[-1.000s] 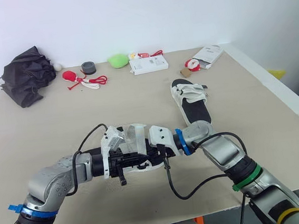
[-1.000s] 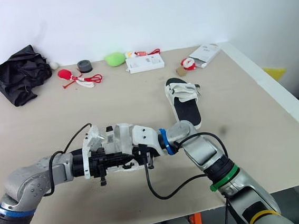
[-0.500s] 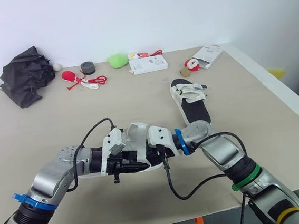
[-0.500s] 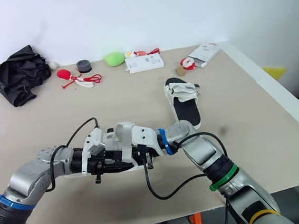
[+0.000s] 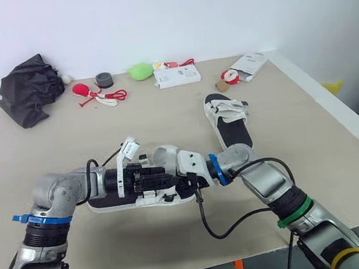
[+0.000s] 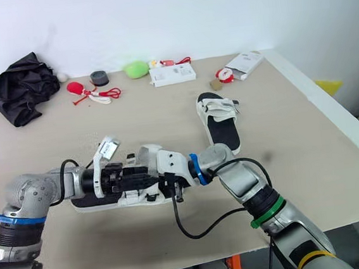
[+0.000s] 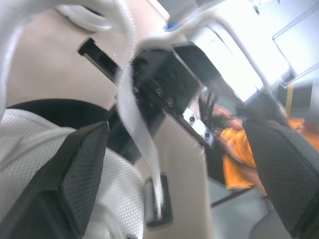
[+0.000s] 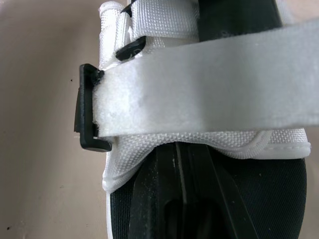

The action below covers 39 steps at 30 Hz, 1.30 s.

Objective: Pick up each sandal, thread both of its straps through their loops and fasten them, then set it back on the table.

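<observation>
A white-strapped sandal with a black footbed [image 5: 109, 201] lies flat on the table near the front, between my two grippers. My left gripper [image 5: 152, 180] is over its middle, open. In the left wrist view its fingers [image 7: 79, 174] stand wide apart with a loose white strap [image 7: 142, 134] hanging between them. My right gripper [image 5: 185, 183] is shut at the sandal's right end. The right wrist view shows a white strap [image 8: 209, 84] passing through a black loop [image 8: 87, 107]. A second sandal [image 5: 229, 126] lies further back on the right, with no gripper near it.
Along the back edge sit a black bag [image 5: 29, 88], a red and white cord [image 5: 99, 96], a black tape roll [image 5: 105, 80], a green object [image 5: 140, 71], a white box [image 5: 178, 77] and a white packet [image 5: 249, 66]. The table's right edge [image 5: 331, 120] runs diagonally.
My left gripper has opened and its arm has risen a little and turned. The near sandal still lies flat on the table. The right arm has hardly moved.
</observation>
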{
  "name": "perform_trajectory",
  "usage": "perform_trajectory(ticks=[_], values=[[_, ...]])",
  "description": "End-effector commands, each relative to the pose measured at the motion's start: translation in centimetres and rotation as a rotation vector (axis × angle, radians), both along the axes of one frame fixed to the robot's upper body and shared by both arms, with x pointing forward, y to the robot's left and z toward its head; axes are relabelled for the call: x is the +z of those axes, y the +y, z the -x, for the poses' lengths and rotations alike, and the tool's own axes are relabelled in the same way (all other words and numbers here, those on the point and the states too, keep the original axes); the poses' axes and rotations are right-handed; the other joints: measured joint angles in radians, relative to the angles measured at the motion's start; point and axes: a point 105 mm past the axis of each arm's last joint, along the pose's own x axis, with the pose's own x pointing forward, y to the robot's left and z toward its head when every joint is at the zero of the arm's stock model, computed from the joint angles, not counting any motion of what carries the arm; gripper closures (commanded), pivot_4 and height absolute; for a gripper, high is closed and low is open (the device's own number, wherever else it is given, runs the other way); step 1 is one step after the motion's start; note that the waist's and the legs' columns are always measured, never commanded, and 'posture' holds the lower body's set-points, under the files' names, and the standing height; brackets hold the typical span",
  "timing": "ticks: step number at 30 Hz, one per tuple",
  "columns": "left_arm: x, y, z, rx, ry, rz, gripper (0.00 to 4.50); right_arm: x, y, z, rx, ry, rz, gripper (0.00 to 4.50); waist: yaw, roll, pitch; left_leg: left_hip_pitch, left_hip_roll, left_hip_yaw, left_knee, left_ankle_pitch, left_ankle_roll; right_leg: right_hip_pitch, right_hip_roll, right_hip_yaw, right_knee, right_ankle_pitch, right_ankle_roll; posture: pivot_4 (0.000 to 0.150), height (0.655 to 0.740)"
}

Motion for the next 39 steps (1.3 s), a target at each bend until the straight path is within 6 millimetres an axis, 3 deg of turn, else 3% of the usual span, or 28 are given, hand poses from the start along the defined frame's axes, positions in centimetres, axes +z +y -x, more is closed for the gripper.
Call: perform_trajectory(ticks=[1,3,5,6,8,11,22,29,33,36,37,38,39], values=[[-1.3,-0.1,0.7,0.024,0.021,-0.064,0.29,-4.0,-2.3,-0.5,-0.105,0.082,0.142,4.5,0.0,0.0,0.0,0.0,0.0,0.0,0.0,0.0,0.0,0.0,0.002,0.0,0.0,0.0,0.0,0.15,0.74],[-1.6,-0.3,1.0,0.019,0.027,-0.068,0.76,-4.0,-2.3,-0.4,-0.106,0.083,0.142,4.5,0.001,0.0,0.0,0.0,0.0,0.0,0.0,0.0,0.0,0.0,0.002,0.0,0.0,0.0,-0.001,0.15,0.74],[-1.5,-0.3,1.0,0.025,0.015,-0.071,1.54,-4.1,-2.4,-0.4,-0.108,0.084,0.143,4.5,0.001,0.0,0.0,0.0,0.0,0.0,0.0,0.0,-0.001,0.0,0.001,0.001,0.0,-0.001,-0.001,0.15,0.74],[-1.4,-0.2,0.8,0.034,0.008,-0.07,2.11,-4.0,-2.4,-0.5,-0.109,0.083,0.143,4.5,0.001,0.0,0.0,0.0,0.0,0.0,0.0,0.0,-0.001,0.0,0.001,0.001,0.0,-0.001,-0.002,0.15,0.74],[-1.2,-0.1,0.4,0.045,-0.006,-0.074,2.81,-4.0,-2.5,-0.5,-0.11,0.084,0.144,4.5,0.001,0.0,0.0,0.0,0.0,0.0,0.0,0.0,-0.001,0.0,0.0,0.001,0.0,-0.002,-0.004,0.15,0.74],[-1.2,-0.1,0.3,0.037,-0.033,-0.09,4.43,-4.0,-2.5,-0.5,-0.109,0.084,0.145,4.5,0.001,0.0,0.0,0.0,0.0,0.0,0.0,0.0,-0.001,0.0,0.0,0.001,0.0,-0.003,-0.005,0.15,0.74],[-2.6,-0.4,3.5,-0.202,-0.244,-0.21,4.43,-4.0,-2.4,-0.4,-0.102,0.084,0.147,4.5,0.001,0.0,0.0,0.0,0.0,0.001,0.0,-0.001,-0.002,-0.001,0.0,0.002,0.0,-0.004,-0.007,0.15,0.74],[-3.8,0.1,3.0,-0.225,-0.335,-0.282,4.43,-4.0,-2.3,-0.4,-0.098,0.081,0.147,4.5,0.001,0.0,0.0,0.0,0.001,0.0,-0.001,-0.002,-0.003,-0.001,0.002,0.001,0.0,-0.005,-0.009,0.15,0.74],[-3.5,-0.2,2.2,-0.177,-0.366,-0.26,4.43,-3.9,-2.3,-0.4,-0.095,0.078,0.148,4.5,0.002,0.001,0.0,0.0,0.002,0.0,-0.001,-0.002,-0.002,-0.001,0.002,0.001,0.0,-0.005,-0.009,0.15,0.74],[-3.2,-0.1,2.2,-0.178,-0.358,-0.243,3.67,-4.0,-2.3,-0.4,-0.095,0.077,0.149,4.5,0.002,0.001,0.0,0.0,0.001,0.0,-0.001,-0.002,-0.002,-0.001,0.001,0.001,0.0,-0.005,-0.009,0.15,0.74],[-3.1,0.0,2.0,-0.169,-0.373,-0.252,3.06,-4.0,-2.3,-0.4,-0.094,0.077,0.149,4.5,0.002,0.001,0.0,0.0,0.001,0.0,-0.001,-0.002,-0.002,-0.001,0.001,0.001,0.0,-0.005,-0.009,0.15,0.74],[-3.1,0.1,1.9,-0.163,-0.374,-0.256,2.81,-4.0,-2.3,-0.4,-0.093,0.077,0.149,4.5,0.002,0.001,0.0,0.0,0.001,0.0,-0.001,-0.002,-0.002,-0.001,0.001,0.001,0.0,-0.005,-0.009,0.15,0.74],[-2.9,0.2,1.9,-0.167,-0.361,-0.247,2.27,-4.0,-2.3,-0.3,-0.092,0.077,0.149,4.5,0.002,0.001,0.0,0.0,0.001,0.0,-0.001,-0.001,-0.002,-0.001,0.001,0.001,0.0,-0.005,-0.009,0.15,0.74]])
